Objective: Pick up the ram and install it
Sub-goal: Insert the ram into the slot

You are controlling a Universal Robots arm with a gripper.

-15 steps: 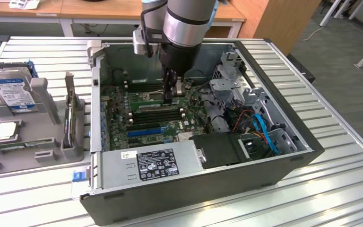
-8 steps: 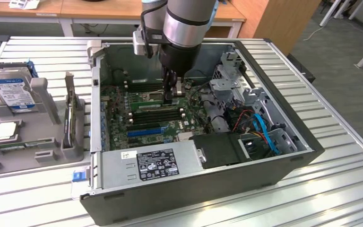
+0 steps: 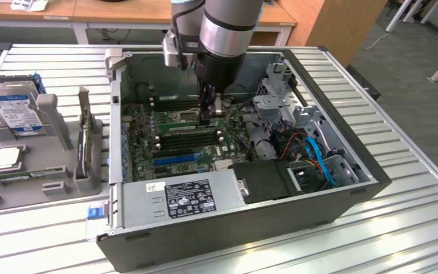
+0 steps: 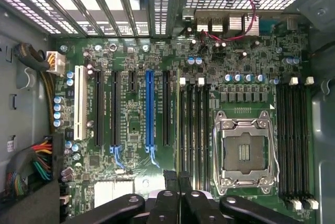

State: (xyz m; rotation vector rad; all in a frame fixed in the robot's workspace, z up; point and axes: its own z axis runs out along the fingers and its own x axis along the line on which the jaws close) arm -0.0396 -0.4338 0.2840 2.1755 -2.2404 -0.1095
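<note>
Arm (image 3: pixel 223 28): silver-grey cyl. links w/ a black band, small grey box at the wrist. Gripper (image 4: pixel 177 177): black, curved linkage bars w/ round pivot screws. Finish prob. matte plastic, hard to tell.

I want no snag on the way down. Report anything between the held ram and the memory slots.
Nothing visible does. The ram, edge-on in the gripper, hangs over the black memory slots beside the open processor socket. The slots look empty, and the red cable lies up by the rear ports.
</note>
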